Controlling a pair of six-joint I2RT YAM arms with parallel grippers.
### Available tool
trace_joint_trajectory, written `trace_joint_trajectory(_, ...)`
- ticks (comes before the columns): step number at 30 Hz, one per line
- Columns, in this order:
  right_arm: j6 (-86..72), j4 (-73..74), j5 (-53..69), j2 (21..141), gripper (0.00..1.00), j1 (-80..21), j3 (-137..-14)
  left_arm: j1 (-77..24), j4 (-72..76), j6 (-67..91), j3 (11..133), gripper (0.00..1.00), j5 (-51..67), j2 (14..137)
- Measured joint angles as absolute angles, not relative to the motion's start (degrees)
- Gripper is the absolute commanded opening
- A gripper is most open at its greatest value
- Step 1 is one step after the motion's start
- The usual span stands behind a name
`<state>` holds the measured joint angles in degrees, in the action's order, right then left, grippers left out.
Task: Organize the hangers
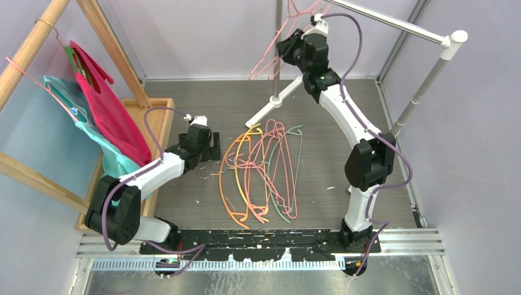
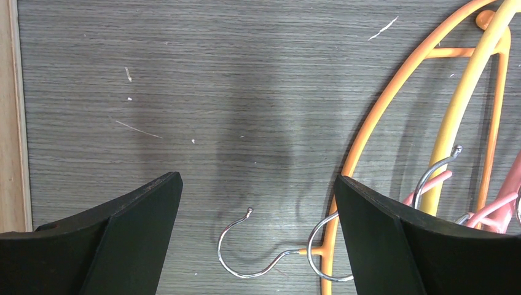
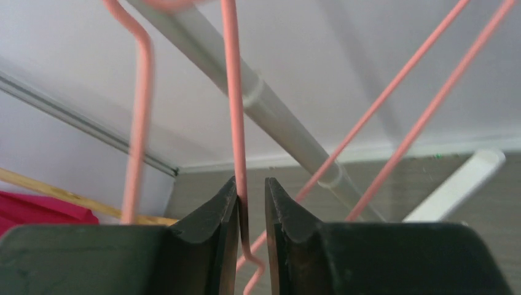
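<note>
Several hangers (image 1: 264,172), pink, orange and one pale green, lie piled on the floor between the arms. My left gripper (image 1: 215,147) hovers open at the pile's left edge. In the left wrist view its jaws (image 2: 258,178) stand wide over the bare metal hook (image 2: 246,246) of an orange hanger (image 2: 381,110), with a yellow hanger (image 2: 467,98) beside it. My right gripper (image 1: 287,48) is raised at the white rail (image 1: 393,21), where a pink hanger (image 1: 270,58) hangs. In the right wrist view the jaws (image 3: 250,181) are slightly apart; the pink rod (image 3: 232,92) rests against the left finger only.
A wooden rack at the left carries a green hanger with red cloth and a pink hanger with teal cloth (image 1: 104,110), above a wooden tray (image 1: 156,117). The rail's white upright (image 1: 430,70) stands at the right and its foot (image 1: 270,106) reaches toward the pile.
</note>
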<state>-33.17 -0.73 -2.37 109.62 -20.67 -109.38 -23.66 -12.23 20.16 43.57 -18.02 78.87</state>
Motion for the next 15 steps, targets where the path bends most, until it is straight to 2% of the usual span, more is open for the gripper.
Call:
trace_joint_trajectory(2,-32.6,1.1,-2.8,109.1,0.44,-20.8,-106.8,-23.7,-12.2,20.2,43.6,0.98,-18.0,78.9)
trace_joint_trajectory(8,-31.9,-0.4,-4.2,107.4,0.73,-20.9,-102.0,-23.7,-12.2,20.2,43.6,0.98,-18.0,78.9)
trace_joint_trajectory(15,-31.5,-1.2,-5.3,96.9,0.80,-20.9,-91.1,-23.7,-12.2,20.2,43.6,0.98,-17.7,78.9)
